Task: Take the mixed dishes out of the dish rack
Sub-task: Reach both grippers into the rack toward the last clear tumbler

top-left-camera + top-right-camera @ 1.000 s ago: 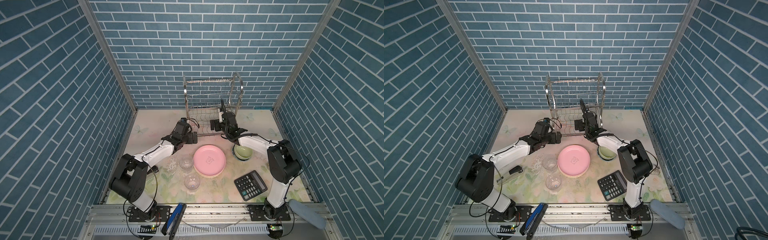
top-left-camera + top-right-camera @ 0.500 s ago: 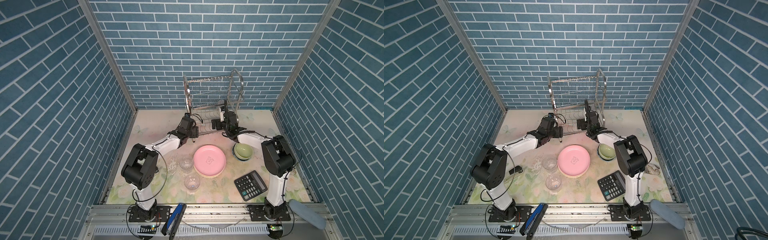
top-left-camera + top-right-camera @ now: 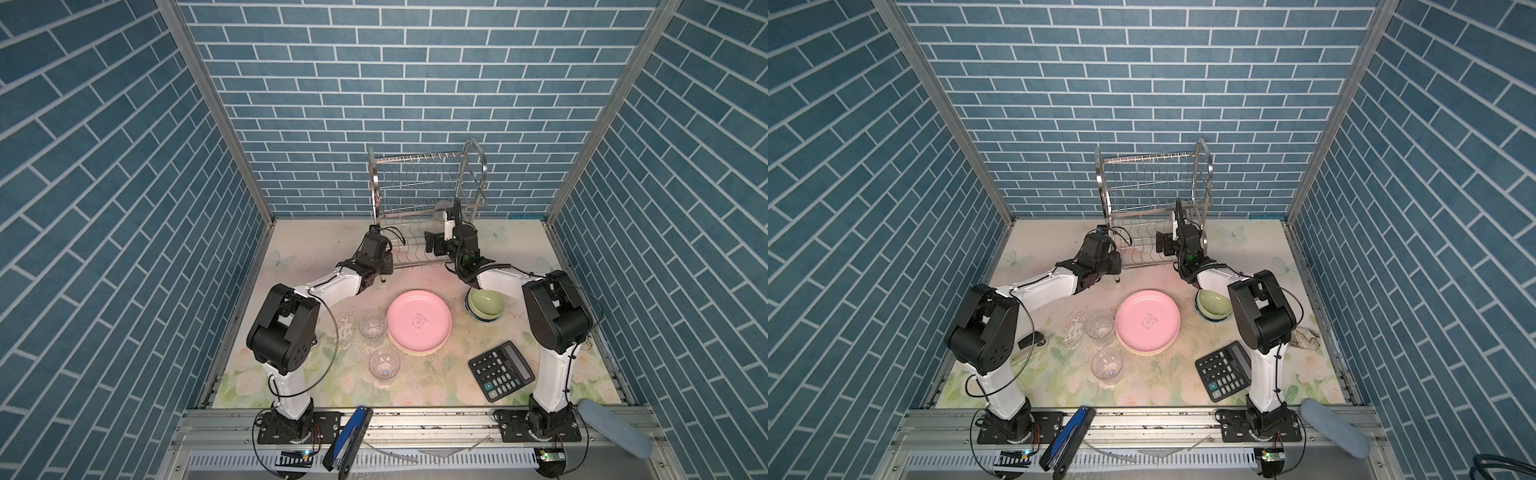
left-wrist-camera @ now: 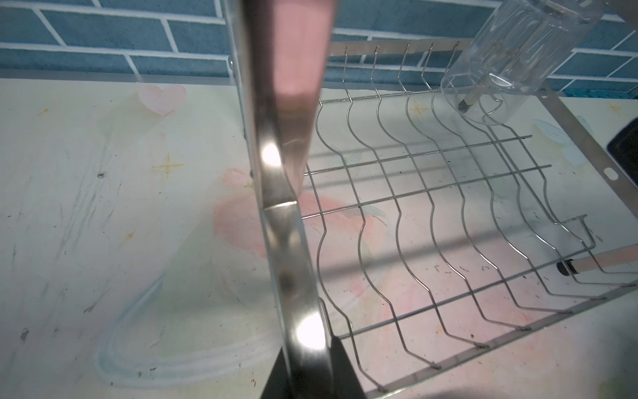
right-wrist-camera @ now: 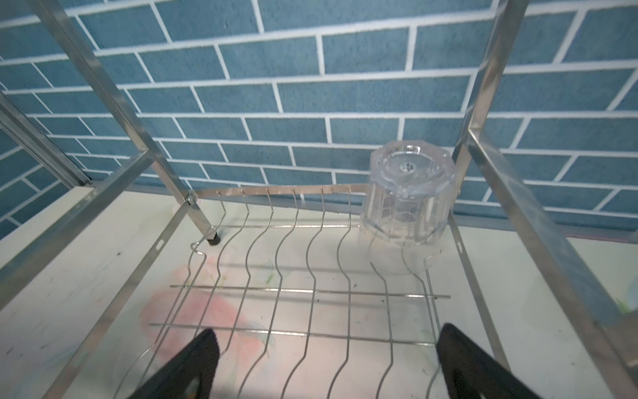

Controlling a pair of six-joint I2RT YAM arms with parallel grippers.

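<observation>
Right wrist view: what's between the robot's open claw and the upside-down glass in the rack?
Only bare wires of the dish rack shelf lie between the right gripper and the glass; the right wrist view shows nothing on them.

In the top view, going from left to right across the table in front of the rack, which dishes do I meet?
Clear glass beside the plates → pink plate → pale-green bowl.

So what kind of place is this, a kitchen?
Probably a pretend kitchen for testing robots. Blue brick-pattern walls box in one small table, a dish rack and pink plate sit on it, and two robot arms are mounted at its front.
</observation>
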